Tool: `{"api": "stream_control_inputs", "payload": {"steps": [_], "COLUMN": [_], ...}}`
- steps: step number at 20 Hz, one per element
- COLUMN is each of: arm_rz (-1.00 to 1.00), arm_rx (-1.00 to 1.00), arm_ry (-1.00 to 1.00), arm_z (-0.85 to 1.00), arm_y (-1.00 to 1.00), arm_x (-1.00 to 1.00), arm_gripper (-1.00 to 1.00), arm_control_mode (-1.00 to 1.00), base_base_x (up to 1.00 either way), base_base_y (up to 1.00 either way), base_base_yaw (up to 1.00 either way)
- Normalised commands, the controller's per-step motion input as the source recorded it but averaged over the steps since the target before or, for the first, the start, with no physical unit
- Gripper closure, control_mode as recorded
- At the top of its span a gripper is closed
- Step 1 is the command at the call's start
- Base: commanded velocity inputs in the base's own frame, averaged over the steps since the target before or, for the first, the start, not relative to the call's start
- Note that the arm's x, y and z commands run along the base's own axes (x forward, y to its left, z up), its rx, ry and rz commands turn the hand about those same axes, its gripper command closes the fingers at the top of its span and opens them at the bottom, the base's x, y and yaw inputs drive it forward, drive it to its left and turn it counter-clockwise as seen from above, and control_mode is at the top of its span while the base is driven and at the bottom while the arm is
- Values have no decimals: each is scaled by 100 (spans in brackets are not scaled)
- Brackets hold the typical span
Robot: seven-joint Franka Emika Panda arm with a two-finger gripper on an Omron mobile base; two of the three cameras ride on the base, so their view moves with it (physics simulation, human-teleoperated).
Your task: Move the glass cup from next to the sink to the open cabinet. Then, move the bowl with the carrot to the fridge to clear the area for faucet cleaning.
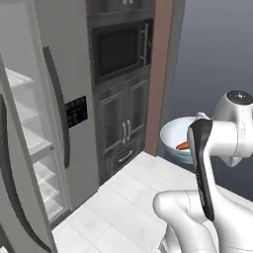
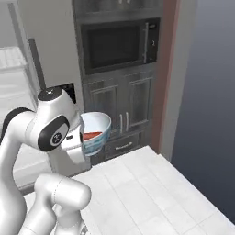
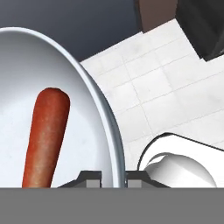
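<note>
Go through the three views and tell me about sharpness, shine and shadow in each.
Left base view: soft and slightly blurred throughout; the tall grey steel fridge is evenly lit, no hard shadows on the white floor tiles. Right base view: same softness, with a glossy highlight on the wide pale blue-white bowl. Hand view: crisper; the orange-red carrot shows smooth shading, and the bowl's rim gleams beside the pincer.

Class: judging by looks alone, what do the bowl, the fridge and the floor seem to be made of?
Bowl: probably glazed ceramic; pale, smooth, with a glossy rim. Fridge: likely brushed steel; flat matt grey door, dark curved handle. Floor: seemingly white stone or ceramic tile; square slabs with thin joint lines.
</note>
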Motion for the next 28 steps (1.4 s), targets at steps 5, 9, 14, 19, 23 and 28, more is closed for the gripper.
{"api": "stream_control_inputs", "payload": {"steps": [5,9,14,19,23,28], "arm_rz": [0,0,0,0,0,0], "arm_rx": [0,0,0,0,0,0], "arm_ry": [0,0,0,0,0,0], "arm_z": [0,0,0,0,0,0], "arm_y": [0,0,0,0,0,0], "arm_x": [0,0,0,0,0,0], "arm_gripper": [100,100,100,100,100,100], "arm_control_mode": [100,100,100,100,100,100], "base_base_x": [1,17,45,85,85,36], "base_base_y": [-2,-31,-59,-42,-12,16], "base_base_yaw": [91,78,39,28,21,11]}}
